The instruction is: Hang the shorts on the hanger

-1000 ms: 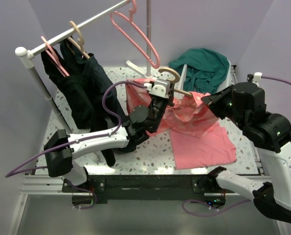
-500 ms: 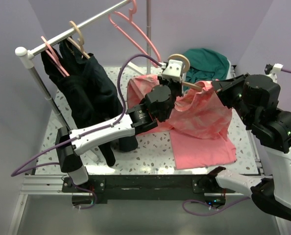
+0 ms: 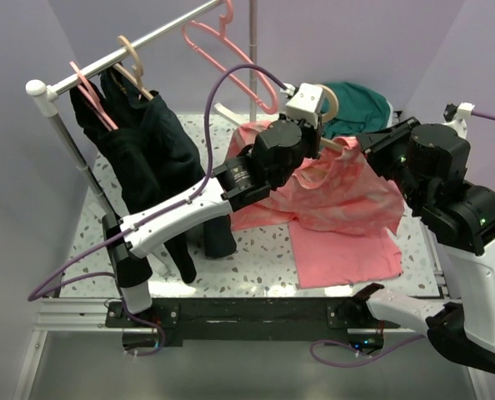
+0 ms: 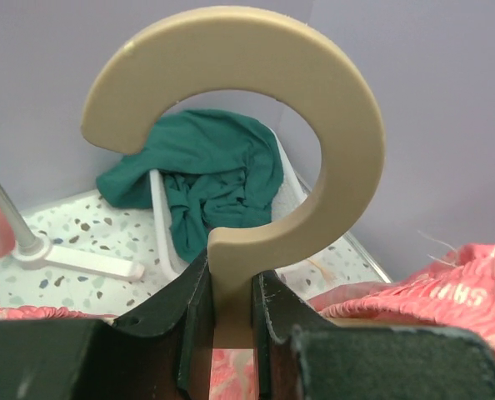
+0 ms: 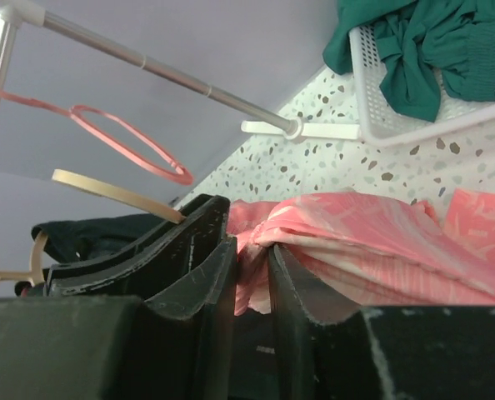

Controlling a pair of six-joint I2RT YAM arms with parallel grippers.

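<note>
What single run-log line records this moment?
left gripper: shut on hanger | right gripper: shut on shorts | shorts: held up at hanger

You are looking at the shorts (image 3: 347,187) showing salmon pink with paler mottling; the hanger (image 4: 352,150) is showing beige-tan; the surface (image 3: 260,254) is showing speckled white.

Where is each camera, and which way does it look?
Top external: above and behind, looking down at the table; both arms show.
Left wrist: behind the left end effector, facing the hanger it grips; fingers show.
Right wrist: behind the right end effector, facing the shorts it pinches; fingers show.
Both wrists share the teal garment.
</note>
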